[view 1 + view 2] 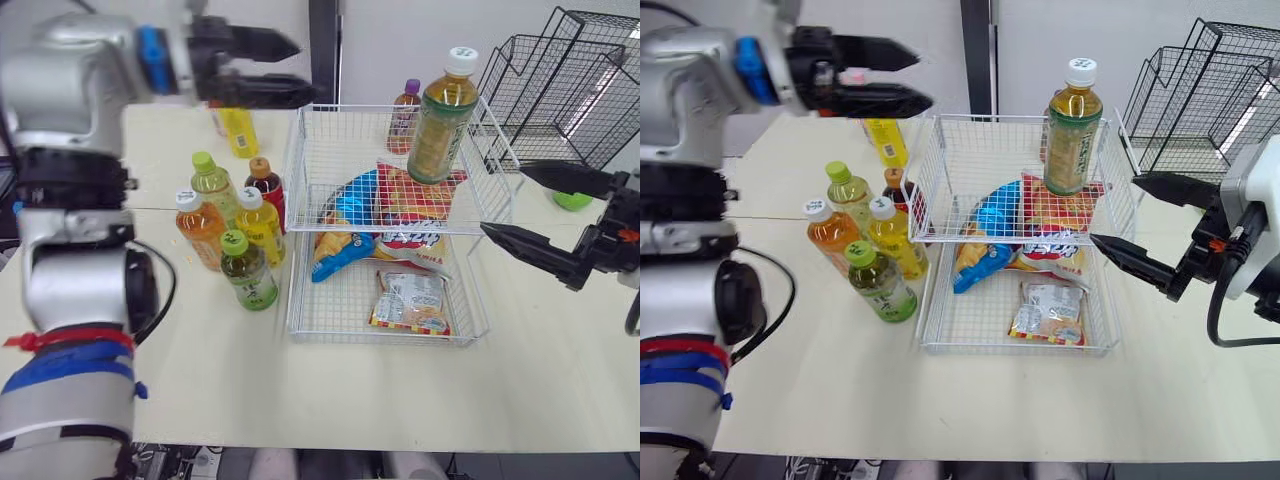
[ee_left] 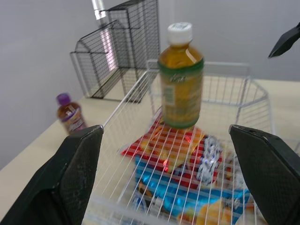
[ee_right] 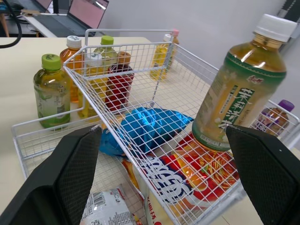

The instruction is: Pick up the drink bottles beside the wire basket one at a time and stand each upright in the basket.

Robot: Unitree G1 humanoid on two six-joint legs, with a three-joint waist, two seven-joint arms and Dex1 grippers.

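A white wire basket (image 1: 296,250) sits mid-table. Inside it, at the back right, a green-labelled tea bottle (image 1: 440,120) stands on the upper tier above snack bags, leaning slightly, with nothing gripping it. Several bottles cluster to the left of the basket: green tea (image 1: 247,270), orange (image 1: 200,228), yellow (image 1: 260,225), red (image 1: 268,185) and pale green (image 1: 212,183). Another yellow bottle (image 1: 240,130) stands further back. My left gripper (image 1: 305,70) hangs open and empty above the basket's back left corner. My right gripper (image 1: 500,198) is open and empty just right of the basket.
A purple bottle (image 1: 405,115) stands behind the basket. Snack bags (image 1: 385,210) and a small packet (image 1: 410,300) lie on the basket floor. Black wire racks (image 1: 570,90) stand at the back right, with a green object (image 1: 573,200) near them.
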